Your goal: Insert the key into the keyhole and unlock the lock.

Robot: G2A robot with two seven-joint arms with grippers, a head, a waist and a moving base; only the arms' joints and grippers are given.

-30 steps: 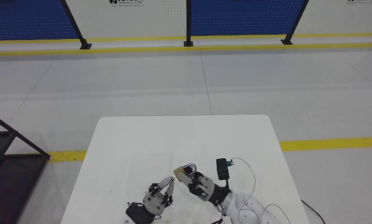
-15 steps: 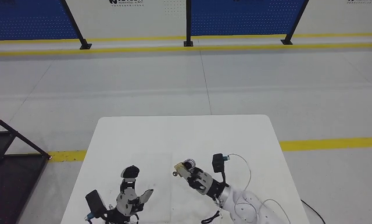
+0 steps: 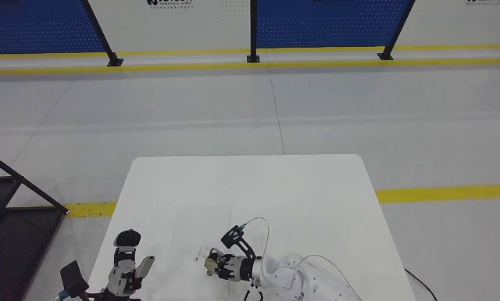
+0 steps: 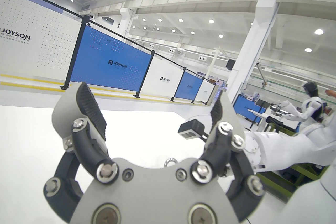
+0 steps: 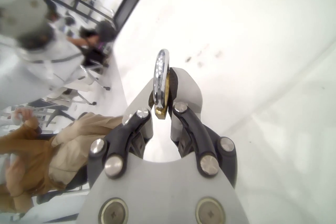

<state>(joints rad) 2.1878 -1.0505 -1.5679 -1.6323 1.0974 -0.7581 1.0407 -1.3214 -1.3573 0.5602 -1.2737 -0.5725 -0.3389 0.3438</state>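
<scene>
Looking down on a pale hall floor (image 3: 156, 121) crossed by yellow lines (image 3: 234, 66), with blue and white panels (image 3: 328, 16) standing along its far side. Showing, closer to the robot, a white table (image 3: 312, 184). Holding the left gripper (image 3: 134, 254) over the table near its left edge, on the robot's side, and spreading its fingers (image 4: 89, 107) wide, with nothing between the pads. Holding the right gripper (image 3: 221, 264) near the middle of the table's near edge, well apart from the left one. Pinching the lock (image 5: 160, 72) there with narrow fingers (image 5: 183, 86), pressing on the brass body and leaving the silver shackle sticking out past the fingertips. Not telling whether the lock is touching the table. Showing also some small dark marks (image 5: 202, 57) on the table beyond the shackle.
</scene>
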